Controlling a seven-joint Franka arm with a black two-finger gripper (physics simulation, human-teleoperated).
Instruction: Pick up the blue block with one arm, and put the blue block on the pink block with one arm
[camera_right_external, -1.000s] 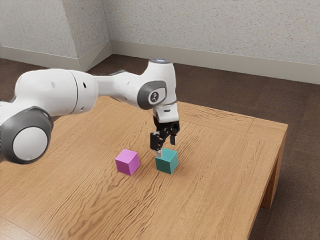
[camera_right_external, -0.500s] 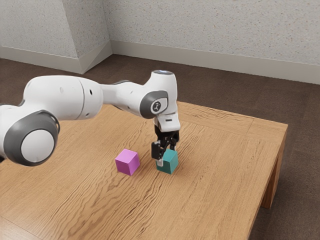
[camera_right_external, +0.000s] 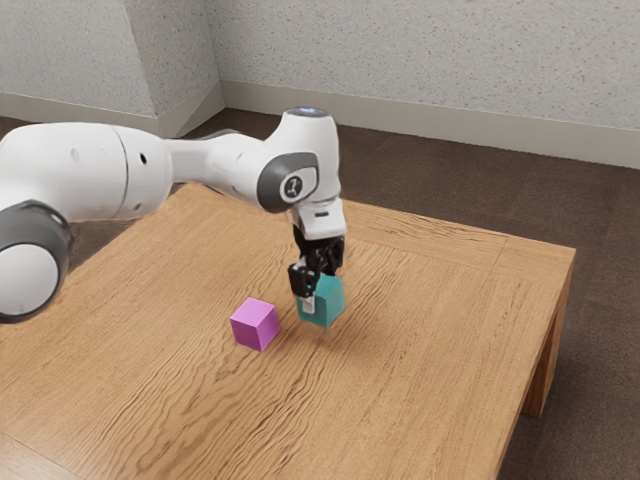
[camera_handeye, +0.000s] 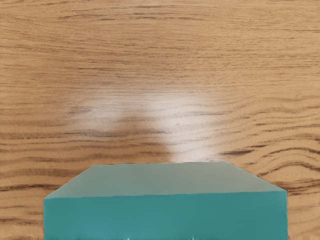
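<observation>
The blue block (camera_right_external: 324, 301), teal in colour, hangs a little above the wooden table (camera_right_external: 430, 340), with my gripper (camera_right_external: 312, 293) shut on it from above. In the wrist view the same blue block (camera_handeye: 165, 207) sits close under my hand, with bare wood grain and its faint shadow beyond. The pink block (camera_right_external: 255, 323) rests on the table toward the exterior view's left of the held block, a short gap apart and lower than it.
The table's right edge (camera_right_external: 560, 300) drops to a dark carpet floor. A light wall with a skirting board runs behind. My white arm (camera_right_external: 180, 170) reaches in from the exterior view's left.
My gripper came down over the blue block, shut on it, then lifted it off the table and carried it slightly toward the pink block.
</observation>
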